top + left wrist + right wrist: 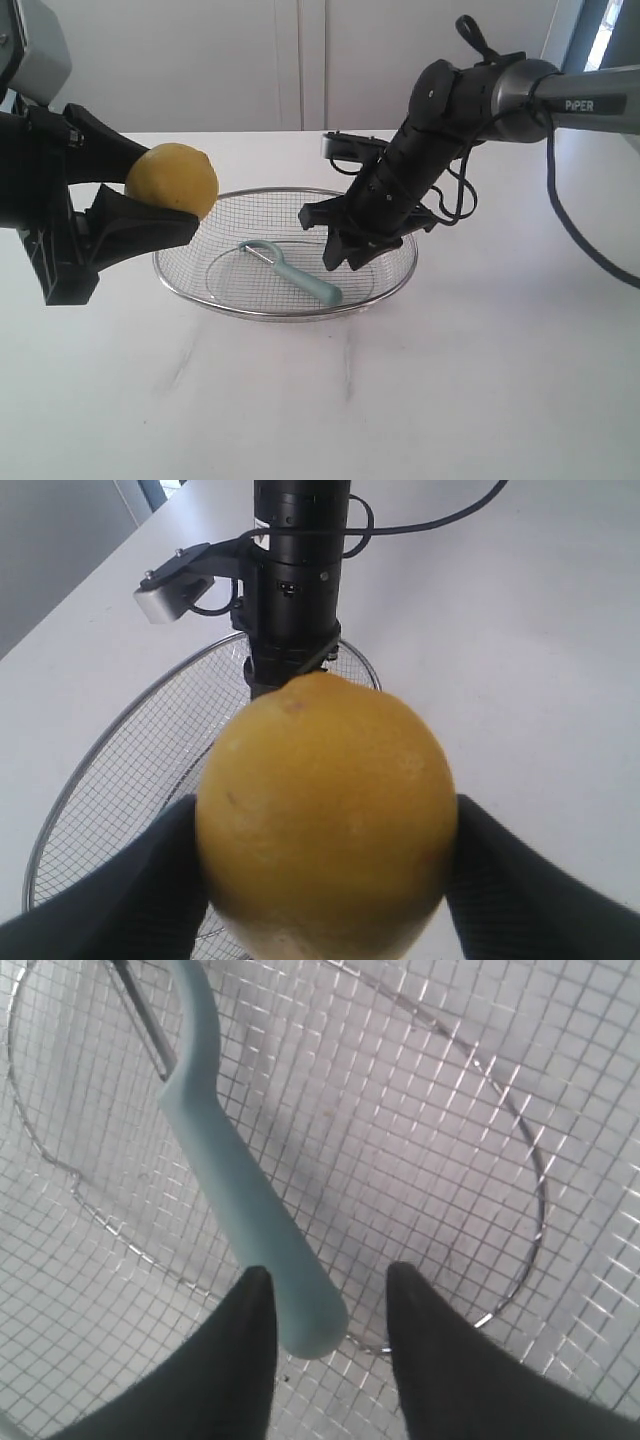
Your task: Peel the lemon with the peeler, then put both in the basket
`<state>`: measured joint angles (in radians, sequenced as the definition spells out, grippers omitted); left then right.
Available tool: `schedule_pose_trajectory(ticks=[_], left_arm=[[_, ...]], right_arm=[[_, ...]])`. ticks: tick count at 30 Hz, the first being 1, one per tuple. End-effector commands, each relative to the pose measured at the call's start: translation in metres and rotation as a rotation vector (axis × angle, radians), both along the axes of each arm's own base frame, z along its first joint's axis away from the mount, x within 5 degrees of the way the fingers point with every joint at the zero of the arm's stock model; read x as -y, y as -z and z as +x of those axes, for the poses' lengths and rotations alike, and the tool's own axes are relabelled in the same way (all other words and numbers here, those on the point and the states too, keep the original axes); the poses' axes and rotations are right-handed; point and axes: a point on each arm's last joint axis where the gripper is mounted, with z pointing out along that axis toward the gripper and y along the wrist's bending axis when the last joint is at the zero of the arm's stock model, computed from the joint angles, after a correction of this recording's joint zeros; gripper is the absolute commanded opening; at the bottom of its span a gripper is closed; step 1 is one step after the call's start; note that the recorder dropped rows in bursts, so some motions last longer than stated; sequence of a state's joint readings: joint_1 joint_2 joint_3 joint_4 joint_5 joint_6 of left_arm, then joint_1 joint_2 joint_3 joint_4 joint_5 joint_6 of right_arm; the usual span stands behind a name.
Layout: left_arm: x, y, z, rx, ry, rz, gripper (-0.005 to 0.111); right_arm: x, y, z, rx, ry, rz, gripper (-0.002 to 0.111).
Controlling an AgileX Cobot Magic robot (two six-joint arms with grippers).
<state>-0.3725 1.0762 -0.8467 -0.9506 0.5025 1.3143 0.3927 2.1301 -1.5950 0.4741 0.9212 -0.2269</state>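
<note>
The left gripper (pixel 165 190) clasps the one lemon (pixel 176 174) above the left side of the bench (pixel 480 400), beside the single wire mesh basket (pixel 290 315) mid-bench. One peeler (pixel 300 277) lies inside it. The right gripper (pixel 330 1280) is released, jaws partly open above the handle end.

The black left gripper (pixel 168 195), held level at the left, clamps a bright yellow oval lemon (pixel 172 178); the black right gripper (pixel 328 1275) angles downward, jaws parted.

The peeler (pixel 235 1200) lies on the basket (pixel 450 1140) mesh, its handle end below the partly open claw (pixel 329 1270).
</note>
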Motion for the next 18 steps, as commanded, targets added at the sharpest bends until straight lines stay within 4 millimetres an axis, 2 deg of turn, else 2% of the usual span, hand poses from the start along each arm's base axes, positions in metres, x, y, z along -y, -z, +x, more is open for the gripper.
schedule_pose_trajectory(ticks=[1, 9, 18], left_arm=[[0.000, -0.002, -0.001, -0.015, -0.007, -0.035, 0.000], [0.000, -0.002, -0.001, -0.015, -0.007, -0.035, 0.000], [0.000, -0.002, -0.001, -0.017, -0.004, -0.034, 0.000]], right_arm=[[0.002, -0.022, 0.000, 0.041, 0.010, 0.025, 0.024], [0.005, -0.041, -0.008, 0.038, -0.011, 0.028, 0.003], [0.010, -0.055, -0.011, 0.071, 0.003, -0.003, 0.000]])
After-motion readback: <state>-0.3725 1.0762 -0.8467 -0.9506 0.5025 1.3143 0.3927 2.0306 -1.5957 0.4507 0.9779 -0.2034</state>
